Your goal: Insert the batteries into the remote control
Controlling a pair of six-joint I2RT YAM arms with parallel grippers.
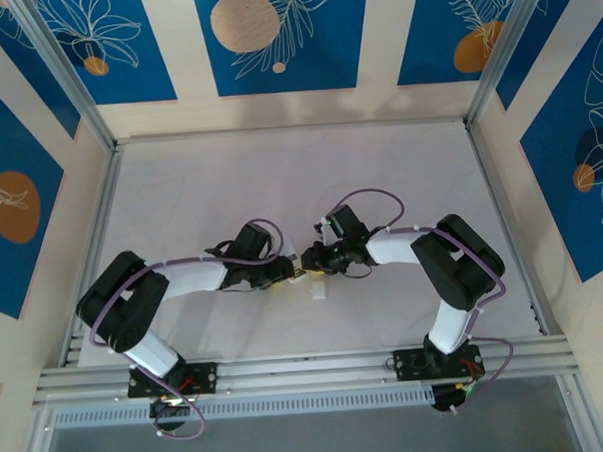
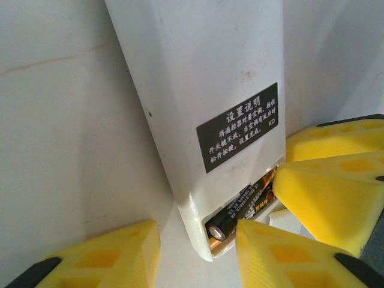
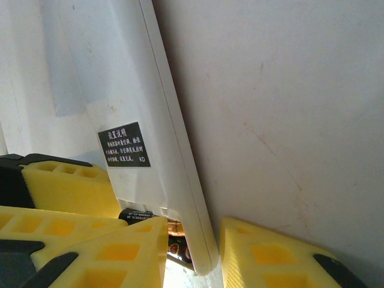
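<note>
Fingers (image 2: 102, 258) of the left gripper (image 2: 198, 227), yellow blocks, are straddling the open end of the remote control (image 2: 198, 78) at a narrow setting. The right one is touching the compartment's edge and a sliver of table is showing beside the left one, so I cannot tell whether they are clamping.

The right gripper (image 3: 195, 223) is facing it from the right. Its jaws are standing narrow across the remote control's thin edge, and its grip is likewise unclear.

The batteries (image 2: 240, 210), black with gold-orange bands, are lying inside the open compartment. Just beyond them, a black label (image 2: 237, 126) is carrying white Chinese print headed "设置说明" and ending "KD".

Both grippers are meeting over the middle of the pale grey-white table (image 1: 279, 177), towards its near edge. Farther back, blue wall panels (image 1: 273, 37) with white leaf outlines and orange discs are enclosing the space.
</note>
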